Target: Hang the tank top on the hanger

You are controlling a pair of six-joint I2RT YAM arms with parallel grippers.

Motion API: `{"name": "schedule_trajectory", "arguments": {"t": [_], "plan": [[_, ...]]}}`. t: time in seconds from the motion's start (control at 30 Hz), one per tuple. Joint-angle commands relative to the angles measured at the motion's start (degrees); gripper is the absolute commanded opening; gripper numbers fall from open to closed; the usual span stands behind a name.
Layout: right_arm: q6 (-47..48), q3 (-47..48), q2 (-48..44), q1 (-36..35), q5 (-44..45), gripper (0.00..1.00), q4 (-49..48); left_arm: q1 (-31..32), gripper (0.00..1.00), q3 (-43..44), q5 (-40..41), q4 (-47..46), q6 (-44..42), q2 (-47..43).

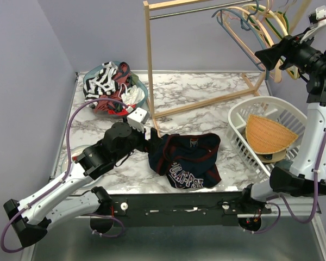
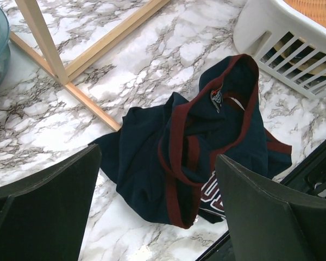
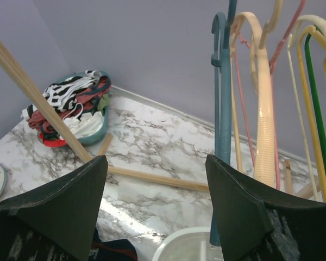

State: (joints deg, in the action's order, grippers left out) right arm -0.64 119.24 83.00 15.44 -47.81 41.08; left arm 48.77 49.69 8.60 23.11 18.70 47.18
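Note:
The tank top [image 1: 187, 160] lies crumpled on the marble table near the front edge, dark navy with maroon trim and white lettering. In the left wrist view the tank top [image 2: 206, 136] lies just below and between the jaws. My left gripper [image 1: 151, 142] [image 2: 157, 157] is open at the jersey's left edge, holding nothing. The grey-blue hanger [image 1: 234, 26] [image 3: 224, 109] hangs from the rack rail at the upper right. My right gripper [image 1: 265, 55] [image 3: 156, 160] is open and empty, raised just in front of the hangers, with the blue hanger beside its right finger.
A wooden clothes rack [image 1: 149, 65] stands at the back middle. Beige, pink and green hangers [image 1: 271, 27] hang beside the blue one. A teal basin of clothes [image 1: 111, 81] sits at the back left. A white laundry basket [image 1: 236, 125] with a woven item [image 1: 269, 133] sits at the right.

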Motion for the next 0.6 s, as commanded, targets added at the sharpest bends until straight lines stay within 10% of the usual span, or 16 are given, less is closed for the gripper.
{"name": "schedule_trajectory", "arguments": {"t": [0.0, 0.57], "plan": [[0.03, 2.57, 3.74, 0.55, 3.69, 0.8, -1.7, -0.17, 0.99, -1.0, 1.77, -2.19, 0.2, 0.54], [-0.32, 1.0, 10.34, 0.55, 4.22, 0.67, -3.46, -0.26, 0.99, -2.14, 0.89, -3.78, 1.43, 0.9]]}}
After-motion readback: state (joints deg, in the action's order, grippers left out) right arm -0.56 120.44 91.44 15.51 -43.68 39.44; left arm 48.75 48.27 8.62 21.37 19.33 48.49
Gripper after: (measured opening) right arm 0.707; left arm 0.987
